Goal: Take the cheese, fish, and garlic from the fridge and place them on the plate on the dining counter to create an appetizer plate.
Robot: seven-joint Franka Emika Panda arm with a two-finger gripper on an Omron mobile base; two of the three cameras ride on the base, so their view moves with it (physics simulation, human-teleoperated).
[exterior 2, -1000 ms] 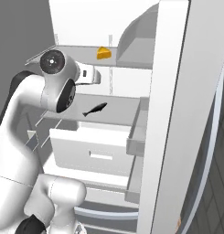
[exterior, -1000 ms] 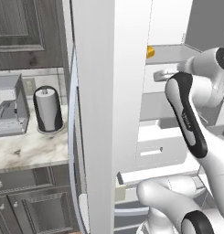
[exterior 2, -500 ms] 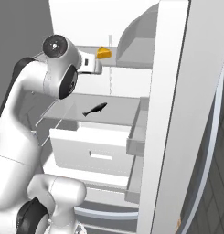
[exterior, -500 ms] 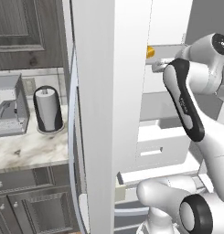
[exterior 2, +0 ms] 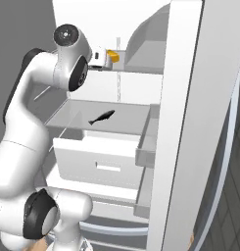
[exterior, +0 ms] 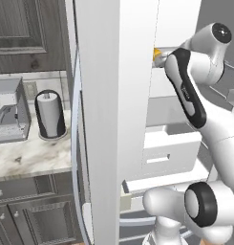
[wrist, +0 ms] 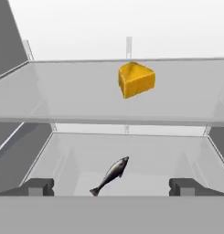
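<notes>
Yellow cheese sits on the top fridge shelf, just ahead of the gripper; its fingers are spread wide; rise above the shelf's edge, go in, then squeeze gently.

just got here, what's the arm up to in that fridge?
The arm is reaching into the open fridge, with its gripper open and empty, aimed at the shelves. The cheese sits on the upper shelf, ahead of the fingers and not yet touched. The fish lies on the shelf below it. Nothing has been picked up at this point; it looks set to go for the cheese first, though that is a guess.
</notes>
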